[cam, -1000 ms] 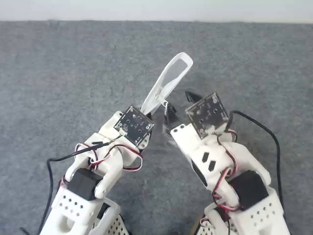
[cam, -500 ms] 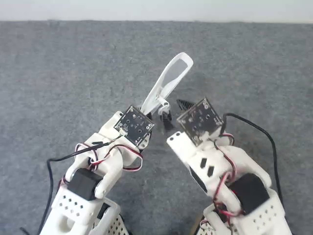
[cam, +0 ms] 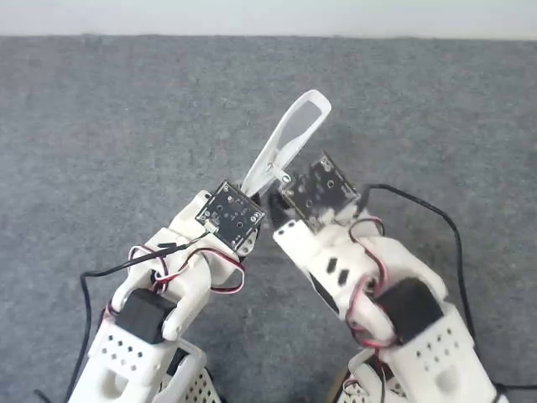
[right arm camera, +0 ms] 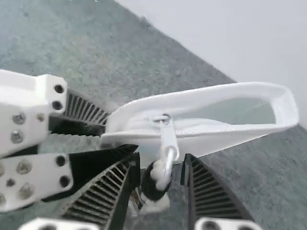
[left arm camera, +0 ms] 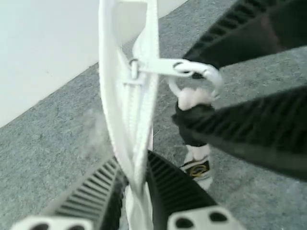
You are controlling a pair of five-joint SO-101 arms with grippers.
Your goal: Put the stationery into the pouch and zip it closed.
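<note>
A white pouch (cam: 289, 138) stands tilted up off the grey table, its far end a clear plastic window. My left gripper (left arm camera: 136, 184) is shut on the pouch's (left arm camera: 120, 72) near end, and in the high view it (cam: 252, 186) sits just under that end. The zipper pull (right arm camera: 168, 141) hangs from the pouch (right arm camera: 206, 120) with a small black and white charm (right arm camera: 153, 184) on it. My right gripper (right arm camera: 160, 160) is open, one finger on each side of the pull and charm. From the left wrist the pull's ring (left arm camera: 196, 72) lies between those two dark fingers (left arm camera: 249, 129).
Grey carpet-like table surface (cam: 109, 117) lies all around, with a pale wall (cam: 252, 17) along the far edge. A black cable (cam: 445, 222) loops off the right arm, another (cam: 92, 277) off the left. Both arm bases crowd the near edge.
The right arm has swung left toward the pouch, bringing its gripper around the zipper pull. The left arm and pouch have stayed still.
</note>
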